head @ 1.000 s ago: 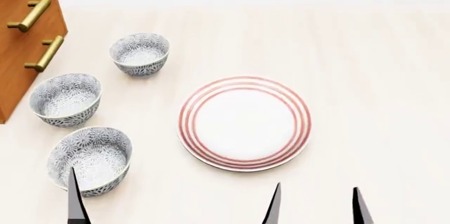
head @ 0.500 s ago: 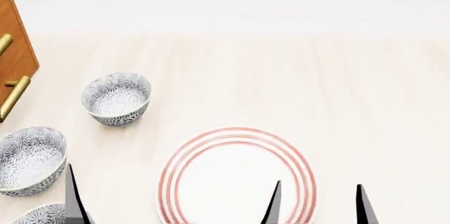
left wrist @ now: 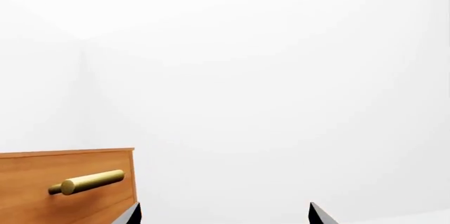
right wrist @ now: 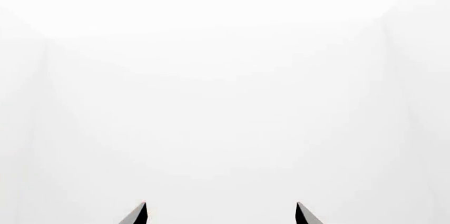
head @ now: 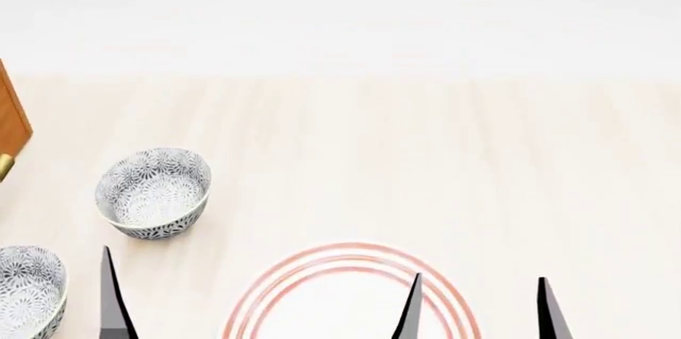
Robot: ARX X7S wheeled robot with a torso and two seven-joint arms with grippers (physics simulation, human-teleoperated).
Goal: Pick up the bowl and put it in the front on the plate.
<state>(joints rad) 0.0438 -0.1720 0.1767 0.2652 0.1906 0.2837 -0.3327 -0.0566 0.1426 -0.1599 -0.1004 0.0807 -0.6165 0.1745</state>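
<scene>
Two look-alike floral bowls show in the head view. One bowl [head: 155, 193] stands whole at the left, and a second bowl [head: 27, 299] is cut by the lower left corner. The red-ringed plate [head: 352, 291] lies at the bottom middle, its near half out of frame. Only one finger [head: 108, 299] of my left gripper [left wrist: 225, 216] appears in the head view, just right of the cut-off bowl. That gripper is open and empty. My right gripper [head: 479, 311] is open too, one finger over the plate's right rim, holding nothing. The right wrist view shows the right gripper [right wrist: 221, 214] against blank white.
A wooden cabinet [head: 9, 128] edges the far left; the left wrist view shows the cabinet [left wrist: 67, 187] with a brass handle [left wrist: 88, 182]. The pale wooden tabletop [head: 447, 155] stretches back to a white wall.
The head view has swung upward: bowls, plate and cabinet slid down and left in frame, and the nearest bowl has dropped out of view. Both grippers hold the same spots in frame.
</scene>
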